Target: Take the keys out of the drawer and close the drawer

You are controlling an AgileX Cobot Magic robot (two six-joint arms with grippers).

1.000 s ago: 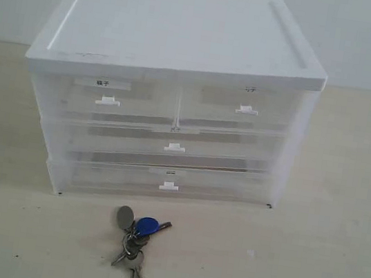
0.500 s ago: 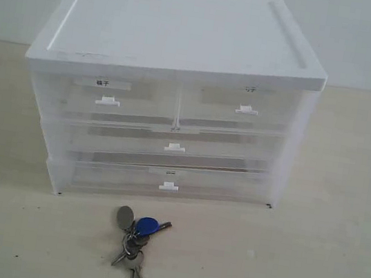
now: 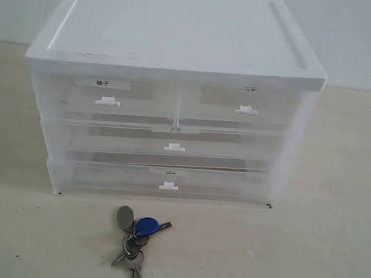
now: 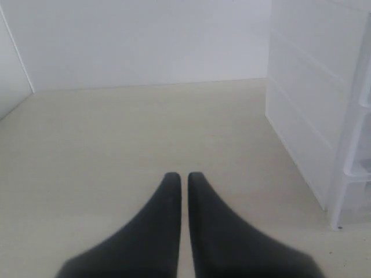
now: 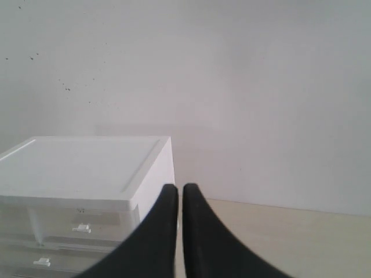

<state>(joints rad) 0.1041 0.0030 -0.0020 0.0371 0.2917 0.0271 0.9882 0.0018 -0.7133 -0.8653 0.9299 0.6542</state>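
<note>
The left pincer (image 4: 184, 176) is clenched on nothing, low over the bare tabletop (image 4: 116, 133) beside the cabinet (image 4: 307, 110). The keys (image 3: 134, 242) lie on the tabletop just in front of the cabinet, a little left of its middle, with their long axis pointing roughly away from its front. The drawer (image 3: 235, 111), top right, looks pushed fully in. The right pincer (image 5: 179, 191), also clenched and empty, sits high, about level with the cabinet top. Neither wrist view shows the keys; the left arm is probably nearer.
</note>
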